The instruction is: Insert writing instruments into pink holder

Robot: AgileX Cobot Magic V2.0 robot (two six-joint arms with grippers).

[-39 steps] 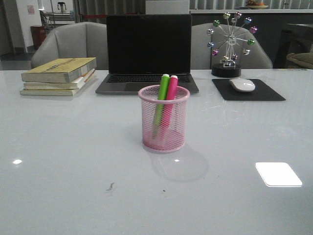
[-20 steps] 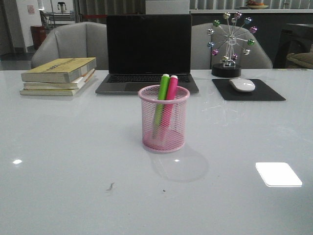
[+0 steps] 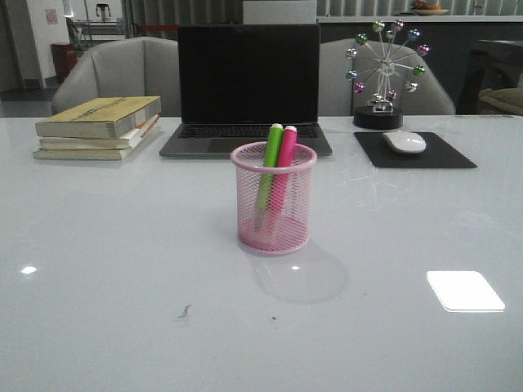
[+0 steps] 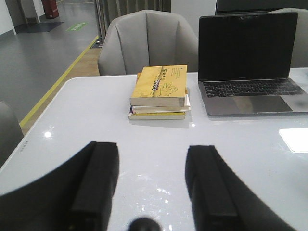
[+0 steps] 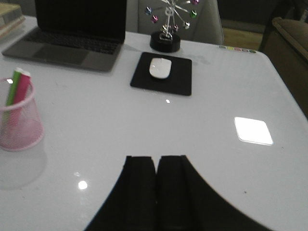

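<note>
The cylindrical pink wire-mesh pen cup (image 3: 274, 198) stands upright near the middle of the glossy white tabletop (image 3: 122, 269), in front of the open dark laptop (image 3: 248, 88); inside it the lime green highlighter marker (image 3: 268, 173) and the bright pink highlighter marker (image 3: 283, 167) lean side by side, touching, their pale capped ends rising above the rolled rim; neither marker is in any jaws, and no arm shows in the front view.

In the right wrist view the right gripper (image 5: 156, 168) hangs over bare tabletop with its two black fingers (image 5: 139, 187) pressed together and nothing between them; the pen cup sits well apart from these jaws, off to one side, both markers visible in it; beyond the fingers lie a white computer mouse (image 5: 160, 67) on a black mouse pad (image 5: 178, 79) and a small ferris-wheel ornament with coloured balls (image 5: 166, 24).

In the left wrist view the left gripper (image 4: 151, 180) is held high above the tabletop, its jaws spread wide, a clear gap of bare white surface between the two black fingers (image 4: 96, 178); nothing is held; the cup and markers do not appear in this view; ahead of the fingers a stack of yellow-covered books (image 4: 160, 91) lies beside the laptop, with a grey upholstered chair (image 4: 147, 41) behind the table edge.
</note>
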